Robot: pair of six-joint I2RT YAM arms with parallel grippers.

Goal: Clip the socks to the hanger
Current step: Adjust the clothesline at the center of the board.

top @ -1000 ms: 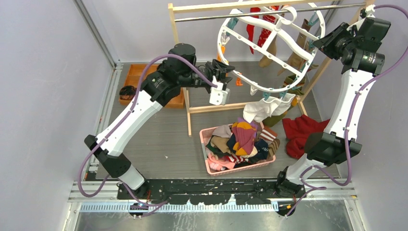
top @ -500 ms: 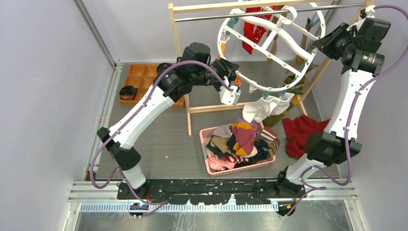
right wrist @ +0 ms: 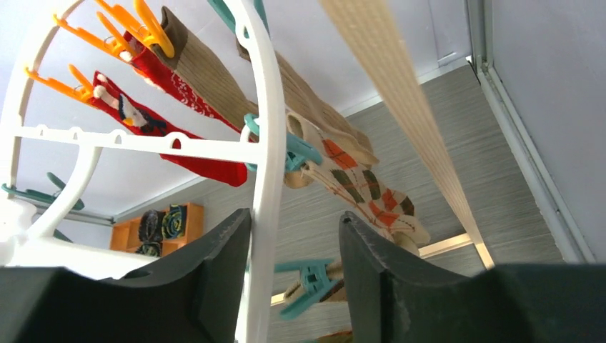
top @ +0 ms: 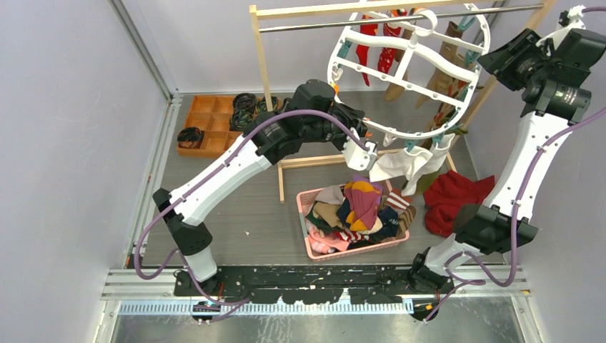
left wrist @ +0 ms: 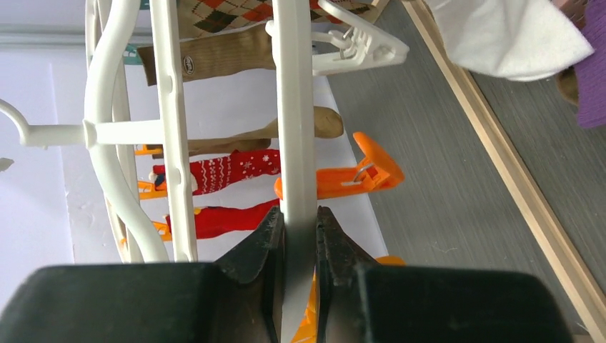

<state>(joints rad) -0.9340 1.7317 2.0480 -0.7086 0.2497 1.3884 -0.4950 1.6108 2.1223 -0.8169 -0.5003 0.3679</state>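
Left pincer [left wrist: 300, 220] pinches a white bar of the hanger [left wrist: 294, 121], which hangs upper centre-right in the overhead view; right pincer [right wrist: 296, 236] stands spread astride its rim. Turn the hanger round before fetching from the socks [top: 363, 204] heaped in the basket [top: 308, 247], lower centre.
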